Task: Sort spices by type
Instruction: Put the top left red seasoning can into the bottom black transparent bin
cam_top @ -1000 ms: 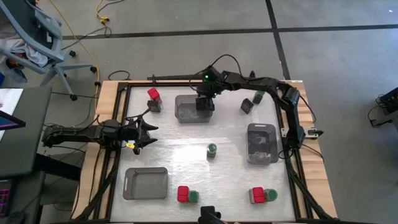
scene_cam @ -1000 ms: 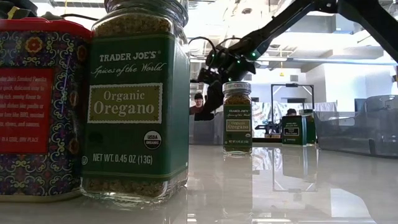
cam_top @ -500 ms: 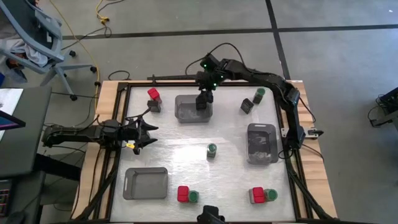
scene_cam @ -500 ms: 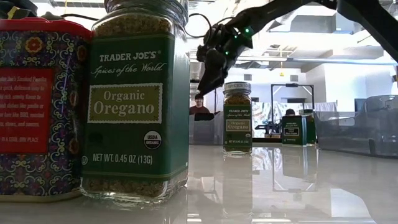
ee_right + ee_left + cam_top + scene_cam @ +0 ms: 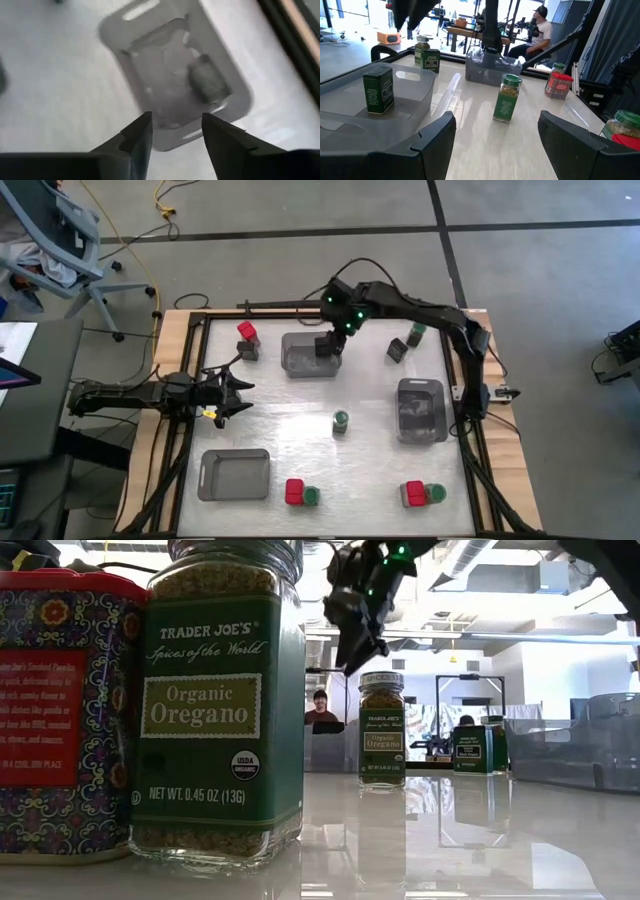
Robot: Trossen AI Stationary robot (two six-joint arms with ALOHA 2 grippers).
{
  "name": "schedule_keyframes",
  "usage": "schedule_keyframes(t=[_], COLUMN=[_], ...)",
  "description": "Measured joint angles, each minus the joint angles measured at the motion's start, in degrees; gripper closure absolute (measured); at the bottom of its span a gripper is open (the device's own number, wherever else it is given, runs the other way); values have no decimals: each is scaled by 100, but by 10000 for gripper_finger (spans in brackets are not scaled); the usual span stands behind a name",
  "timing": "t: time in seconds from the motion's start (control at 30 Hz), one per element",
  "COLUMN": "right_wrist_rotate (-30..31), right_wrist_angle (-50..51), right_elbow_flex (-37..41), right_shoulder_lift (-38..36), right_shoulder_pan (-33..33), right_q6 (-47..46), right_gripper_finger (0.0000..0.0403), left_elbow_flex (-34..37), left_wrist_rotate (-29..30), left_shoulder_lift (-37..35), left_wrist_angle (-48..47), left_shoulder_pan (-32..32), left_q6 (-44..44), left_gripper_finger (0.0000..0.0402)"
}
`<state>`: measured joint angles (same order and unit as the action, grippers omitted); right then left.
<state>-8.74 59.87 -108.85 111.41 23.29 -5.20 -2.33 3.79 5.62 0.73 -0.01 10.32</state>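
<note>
My right gripper point(image 5: 175, 125) hangs open and holds nothing, slanting down above the far grey tray point(image 5: 300, 355). A dark spice tin point(image 5: 378, 90) stands upright on that tray's floor, below the fingers and clear of them. Other spices stand on the table: a red box point(image 5: 246, 331) beside a black cube point(image 5: 248, 350) at the far left, a black cube point(image 5: 397, 350) with a green-lidded jar point(image 5: 416, 332) at the far right, and a lone jar point(image 5: 340, 421) in the middle. My left gripper point(image 5: 243, 392) waits open at the left edge.
A second grey tray point(image 5: 421, 410) stands at the right and a third point(image 5: 234, 474) at the near left. Two pairs of a red box and a green-lidded jar stand near the front edge point(image 5: 294, 492) point(image 5: 414, 493). A person sits in the room beyond the table point(image 5: 320, 708).
My right gripper has risen from the far tray, shifted a little toward the table's right edge and rolled about its own axis. The dark tin has stayed in the tray.
</note>
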Motion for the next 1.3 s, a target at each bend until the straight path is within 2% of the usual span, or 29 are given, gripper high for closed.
schedule_keyframes(t=[0.3,0.6,0.87,0.97,1.3], right_wrist_rotate=[1418,2621,2698,2698,2977], right_wrist_angle=[47,8,-226,15,556], right_elbow_flex=[831,2043,2643,2689,2687], right_shoulder_lift=[-865,-1618,-1711,-1678,-1700], right_shoulder_pan=[-1229,-2797,-3901,-4191,-4925], right_q6=[-1762,-4034,-5626,-6278,-7398], right_gripper_finger=[253,257,257,258,258], left_elbow_flex=[0,0,2,2,2], left_wrist_rotate=[2,0,112,140,161], left_shoulder_lift=[-1,-1,-1,-1,-1], left_wrist_angle=[0,7,6,9,9], left_shoulder_pan=[-1,0,9,9,9], left_q6=[-16,-2,251,240,241], left_gripper_finger=[131,131,131,131,131])
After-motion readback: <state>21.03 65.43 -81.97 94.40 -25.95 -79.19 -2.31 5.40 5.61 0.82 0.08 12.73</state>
